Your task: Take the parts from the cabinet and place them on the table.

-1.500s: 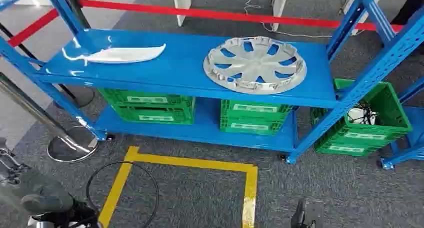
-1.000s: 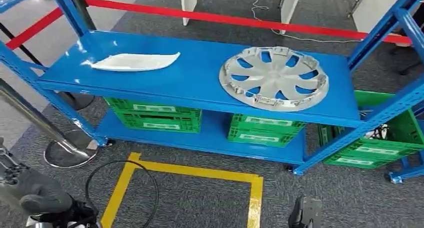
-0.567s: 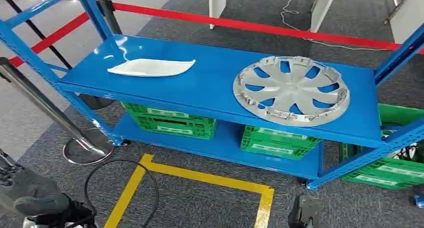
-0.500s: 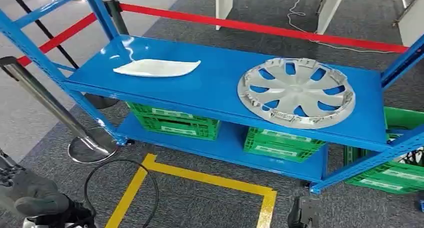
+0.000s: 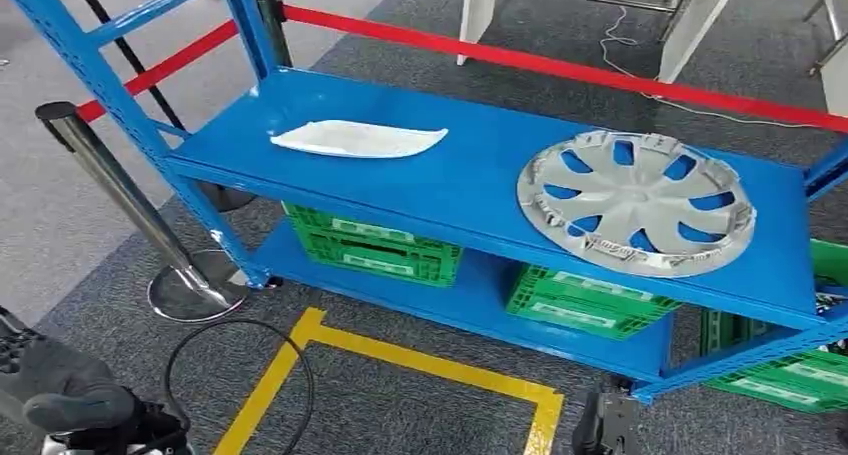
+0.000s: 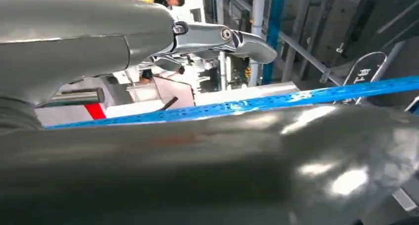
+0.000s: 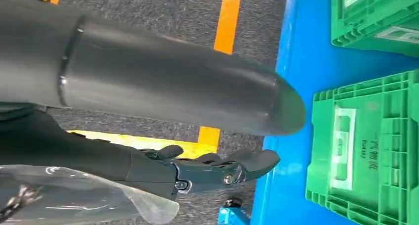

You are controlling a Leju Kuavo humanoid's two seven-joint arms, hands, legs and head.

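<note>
A grey wheel cover (image 5: 637,201) lies flat on the right part of the blue cabinet's top shelf (image 5: 480,175). A flat white part (image 5: 360,139) lies on the left part of that shelf. My left hand (image 5: 62,393) hangs low at the bottom left, well short of the cabinet. In the left wrist view its fingers (image 6: 222,37) are stretched out with nothing in them. My right hand (image 5: 605,430) hangs low by the cabinet's right foot. In the right wrist view its fingers (image 7: 222,169) are spread over the carpet and hold nothing.
Green crates (image 5: 375,250) (image 5: 585,300) stand on the lower shelf, another green crate (image 5: 790,375) to the right. A chrome stanchion (image 5: 120,190) with a red belt (image 5: 560,67) stands at the left. Yellow tape (image 5: 430,365) and a black cable (image 5: 240,360) lie on the carpet.
The whole picture has shifted: the camera turned, so the cabinet now sits further right and a little nearer. Both parts lie as before, and both hands stay low.
</note>
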